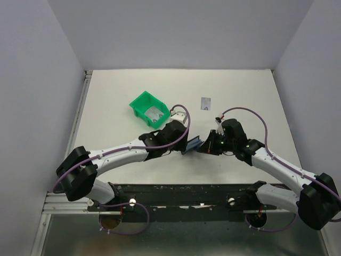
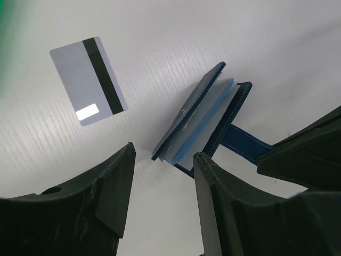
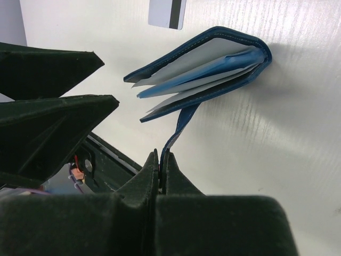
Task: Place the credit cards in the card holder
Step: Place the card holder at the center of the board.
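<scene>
The dark navy card holder [image 1: 193, 144] hangs half open in the air between my two grippers. It also shows in the left wrist view [image 2: 205, 120] and the right wrist view [image 3: 213, 61], with pale and light-blue leaves inside. My right gripper [image 3: 164, 159] is shut on its snap tab [image 3: 184, 120]; this gripper also shows in the top view [image 1: 204, 147]. My left gripper [image 2: 162, 160] is open and empty, its jaws just short of the holder's open edge, and also shows in the top view [image 1: 184, 145]. A grey credit card with a black stripe [image 2: 88, 80] lies flat on the table beyond, and shows in the top view [image 1: 205, 103].
A green plastic bin [image 1: 143, 103] stands on the table left of the card, close behind my left wrist, with a pale flat item [image 1: 154, 113] inside. The table's white surface [image 1: 250, 96] stretches to the grey walls on three sides.
</scene>
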`<act>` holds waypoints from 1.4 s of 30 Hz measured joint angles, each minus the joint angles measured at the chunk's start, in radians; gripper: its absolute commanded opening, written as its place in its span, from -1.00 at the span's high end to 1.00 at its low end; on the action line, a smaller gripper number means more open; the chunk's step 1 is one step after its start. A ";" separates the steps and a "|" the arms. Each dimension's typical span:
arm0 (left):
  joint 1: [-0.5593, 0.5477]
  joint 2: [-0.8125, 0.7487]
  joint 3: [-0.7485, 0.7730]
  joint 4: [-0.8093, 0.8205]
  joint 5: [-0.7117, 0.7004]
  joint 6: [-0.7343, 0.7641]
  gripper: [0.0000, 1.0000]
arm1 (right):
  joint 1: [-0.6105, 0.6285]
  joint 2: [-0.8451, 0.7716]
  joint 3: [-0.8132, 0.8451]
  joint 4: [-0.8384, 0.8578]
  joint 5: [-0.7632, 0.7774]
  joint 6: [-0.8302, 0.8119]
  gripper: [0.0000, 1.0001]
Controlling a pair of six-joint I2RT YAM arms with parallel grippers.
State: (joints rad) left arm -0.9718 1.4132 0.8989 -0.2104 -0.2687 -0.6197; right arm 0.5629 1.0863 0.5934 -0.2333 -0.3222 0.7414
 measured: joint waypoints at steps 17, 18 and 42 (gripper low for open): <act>0.142 0.096 0.086 0.044 0.293 0.303 -0.14 | 0.000 -0.011 0.000 -0.008 0.001 -0.010 0.99; 0.148 0.100 0.086 0.048 0.312 0.311 -0.14 | 0.000 -0.011 0.000 -0.008 0.001 -0.010 0.99; 0.187 0.296 0.185 0.056 0.518 0.307 0.00 | 0.000 -0.019 -0.006 -0.023 0.024 -0.008 0.99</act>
State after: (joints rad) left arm -0.7853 1.7088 1.0840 -0.1539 0.2489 -0.3122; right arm 0.5629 1.0676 0.5873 -0.2562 -0.2977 0.7330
